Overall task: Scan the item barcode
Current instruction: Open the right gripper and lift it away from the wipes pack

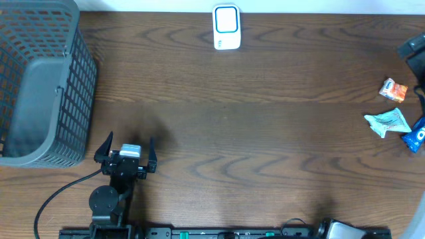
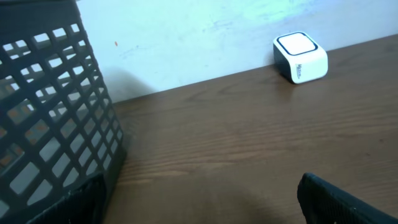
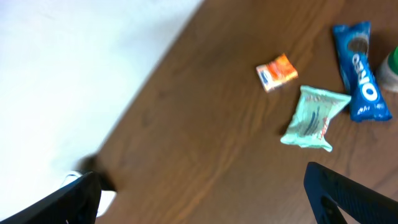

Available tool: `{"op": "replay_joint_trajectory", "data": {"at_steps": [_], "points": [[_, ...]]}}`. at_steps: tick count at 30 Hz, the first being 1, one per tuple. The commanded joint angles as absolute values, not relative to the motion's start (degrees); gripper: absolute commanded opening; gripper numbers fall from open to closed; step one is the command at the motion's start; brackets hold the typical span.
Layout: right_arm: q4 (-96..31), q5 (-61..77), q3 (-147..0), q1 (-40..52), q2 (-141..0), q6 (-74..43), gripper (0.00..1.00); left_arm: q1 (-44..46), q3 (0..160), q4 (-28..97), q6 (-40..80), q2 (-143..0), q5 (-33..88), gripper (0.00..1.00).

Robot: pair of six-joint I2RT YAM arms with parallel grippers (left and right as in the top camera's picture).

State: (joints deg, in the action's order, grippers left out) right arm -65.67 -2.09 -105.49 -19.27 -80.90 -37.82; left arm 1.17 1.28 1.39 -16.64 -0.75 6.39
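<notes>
The white barcode scanner (image 1: 226,26) with a blue-edged face stands at the table's far edge, also seen in the left wrist view (image 2: 300,57). Three packets lie at the far right: a small orange one (image 1: 393,89), a pale green one (image 1: 388,123) and a blue Oreo pack (image 1: 415,136). The right wrist view shows the orange packet (image 3: 277,71), the green packet (image 3: 314,118) and the Oreo pack (image 3: 360,68) ahead of my right gripper (image 3: 202,186), which is open and empty, well short of them. My left gripper (image 1: 126,149) stands open and empty at the front left.
A dark grey mesh basket (image 1: 40,79) fills the left end of the table, close beside the left gripper (image 2: 199,193). A green object (image 3: 392,68) shows at the right edge by the Oreo pack. A white wall runs behind the table.
</notes>
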Motion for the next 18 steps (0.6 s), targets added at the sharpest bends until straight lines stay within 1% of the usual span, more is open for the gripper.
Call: {"op": "replay_joint_trajectory", "data": {"at_steps": [1, 5, 7, 9, 11, 14, 18], "points": [[-65.98, -2.24, -105.78, -19.18, -73.52, -36.6, 0.99, 1.04, 0.23, 3.25, -19.44, -0.71, 8.12, 0.98], [-69.71, -3.51, -105.75, -19.18, -69.54, -35.27, 0.99, 1.04, 0.23, 3.27, -19.46, -0.71, 8.12, 0.98], [-76.86, -3.42, -105.73, -19.18, -68.51, -34.74, 0.99, 1.04, 0.23, 3.27, -19.44, -0.71, 8.12, 0.98], [-79.24, -2.37, -105.67, -19.16, -68.51, -33.47, 0.99, 1.1, 0.23, 3.36, -19.44, -0.67, 8.1, 0.98], [-79.61, 1.37, -104.53, -19.07, -68.51, -28.95, 0.99, 1.43, 0.23, 3.31, -19.46, -0.1, 8.12, 0.98], [-79.7, 6.24, -102.5, -19.07, -68.51, -27.05, 0.99, 1.45, 0.23, 3.2, -19.44, -0.1, 8.14, 0.98], [-78.61, 8.49, -96.75, -19.07, -68.47, -24.58, 0.99, 1.45, 0.23, 3.2, -19.46, -0.1, 8.12, 0.98]]}}
